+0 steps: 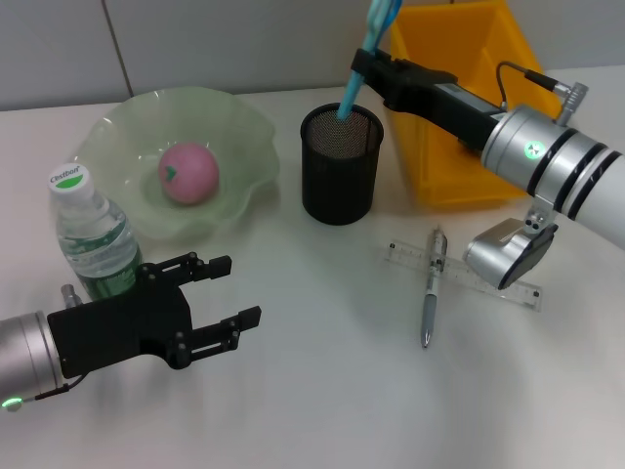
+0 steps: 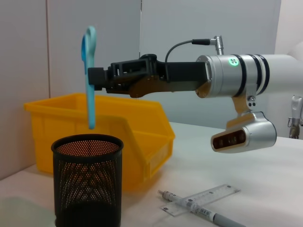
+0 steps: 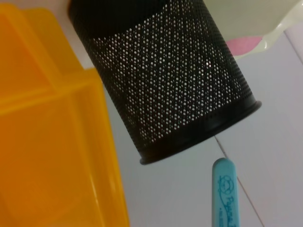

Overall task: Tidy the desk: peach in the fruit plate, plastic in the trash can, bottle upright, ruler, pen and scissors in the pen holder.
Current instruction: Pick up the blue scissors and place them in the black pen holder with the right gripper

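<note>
My right gripper [image 1: 363, 66] is shut on the blue scissors [image 1: 349, 98], which hang upright over the black mesh pen holder [image 1: 340, 166]. In the left wrist view the scissors [image 2: 89, 80] end just above the pen holder's [image 2: 87, 182] rim. The peach [image 1: 188, 173] lies in the green fruit plate [image 1: 244, 127]. The bottle [image 1: 93, 234] stands upright at the left. My left gripper [image 1: 239, 290] is open beside it, holding nothing. The clear ruler [image 1: 405, 256] and the pen [image 1: 430, 293] lie crossed on the table. Plastic is in view.
The yellow trash can [image 1: 439, 186] stands just to the right of the pen holder, under my right arm. The right wrist camera housing [image 1: 508, 252] hangs low over the ruler's right end.
</note>
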`<state>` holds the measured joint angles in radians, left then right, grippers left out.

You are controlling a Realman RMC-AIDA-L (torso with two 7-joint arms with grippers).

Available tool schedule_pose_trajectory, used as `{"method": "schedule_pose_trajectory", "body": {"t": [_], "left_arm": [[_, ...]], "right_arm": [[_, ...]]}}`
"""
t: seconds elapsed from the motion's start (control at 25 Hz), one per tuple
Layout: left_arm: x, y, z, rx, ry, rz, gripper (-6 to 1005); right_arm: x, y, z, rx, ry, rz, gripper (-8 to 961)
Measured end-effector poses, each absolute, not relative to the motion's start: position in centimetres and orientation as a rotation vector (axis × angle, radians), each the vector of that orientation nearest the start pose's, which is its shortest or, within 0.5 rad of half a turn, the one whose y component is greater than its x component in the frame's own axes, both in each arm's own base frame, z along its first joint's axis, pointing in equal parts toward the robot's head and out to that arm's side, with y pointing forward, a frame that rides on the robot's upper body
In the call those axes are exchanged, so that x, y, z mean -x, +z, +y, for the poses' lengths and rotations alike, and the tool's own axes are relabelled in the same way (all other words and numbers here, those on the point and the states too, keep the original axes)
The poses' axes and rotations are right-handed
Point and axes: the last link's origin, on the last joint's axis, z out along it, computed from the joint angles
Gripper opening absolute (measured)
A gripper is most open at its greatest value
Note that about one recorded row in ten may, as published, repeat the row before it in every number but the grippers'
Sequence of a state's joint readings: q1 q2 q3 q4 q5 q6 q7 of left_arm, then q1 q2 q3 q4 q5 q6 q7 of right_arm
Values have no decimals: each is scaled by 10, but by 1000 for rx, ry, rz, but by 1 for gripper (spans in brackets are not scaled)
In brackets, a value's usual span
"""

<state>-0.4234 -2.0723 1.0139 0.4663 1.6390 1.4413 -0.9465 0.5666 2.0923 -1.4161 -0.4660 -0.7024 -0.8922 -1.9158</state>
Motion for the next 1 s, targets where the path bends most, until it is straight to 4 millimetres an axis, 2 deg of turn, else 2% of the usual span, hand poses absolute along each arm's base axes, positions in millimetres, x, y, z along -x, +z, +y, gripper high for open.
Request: {"method": "schedule_pose_trajectory", "body": {"t": [0.48,1.0], "left_arm": [[277,-45,295,2695,-754,-315,712],[277,-44,298,2692,-738,-299,712]], "right_arm": [[-223,-44,401,934,-775,-1984,212],[-227,-42,399,938,-790,-1950,309]]}}
